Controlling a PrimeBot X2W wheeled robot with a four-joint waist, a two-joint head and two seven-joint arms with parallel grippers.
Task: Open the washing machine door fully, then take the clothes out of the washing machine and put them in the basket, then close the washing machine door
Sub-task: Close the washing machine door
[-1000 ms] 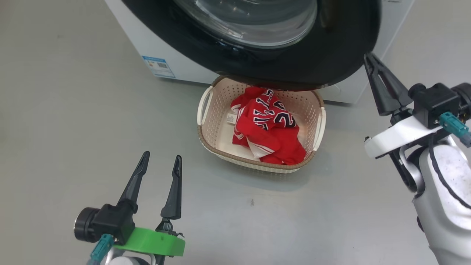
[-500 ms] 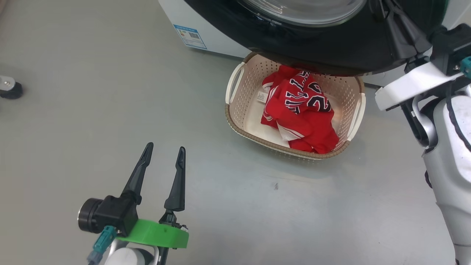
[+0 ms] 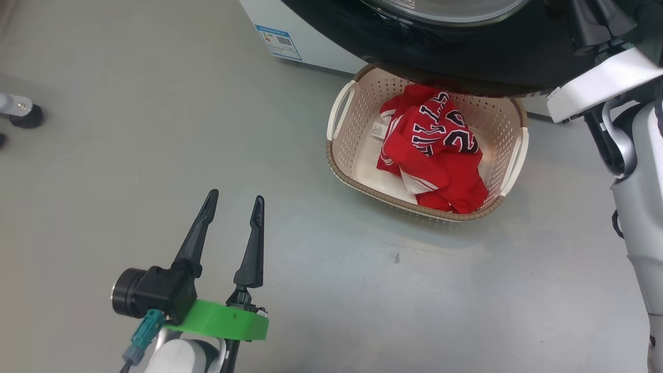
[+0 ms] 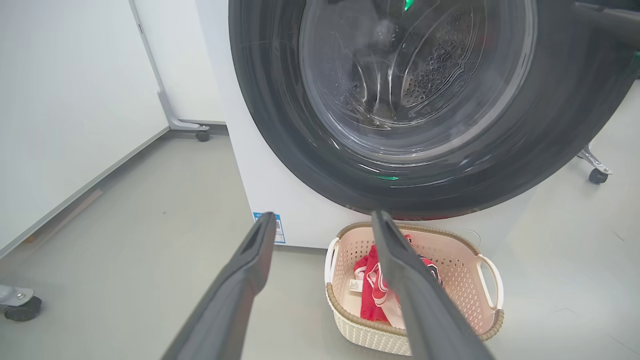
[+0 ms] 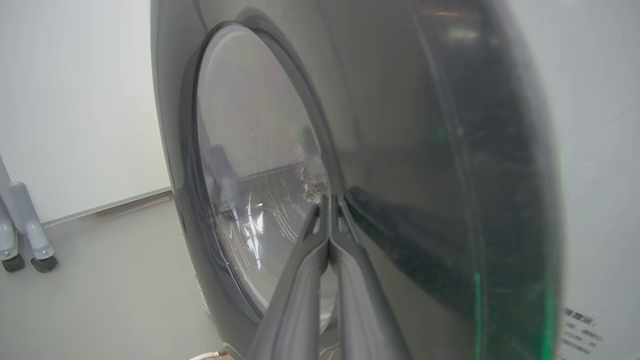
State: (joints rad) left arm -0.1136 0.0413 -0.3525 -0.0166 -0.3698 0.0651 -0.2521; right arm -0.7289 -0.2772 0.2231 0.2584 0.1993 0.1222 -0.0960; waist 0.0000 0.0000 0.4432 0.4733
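Note:
The washing machine door, with its black rim and clear glass, stands nearly flat against the white washing machine. I cannot tell if it is latched. My right gripper is shut, its tips pressed on the door's black rim beside the glass; its white wrist bracket shows at the upper right. On the floor below the door stands the cream basket, with the red clothes piled inside. My left gripper hangs open and empty over the floor, well left of the basket.
A blue sticker marks the washer's lower front corner. A caster foot stands on the grey floor at far left. White panels on wheeled feet stand beside the machine, and another caster sits to its right.
The head camera has swung, shifting the whole picture rightward. My shut right gripper went from beside the door's edge onto its face, and the door swung toward the machine. The left gripper stayed open.

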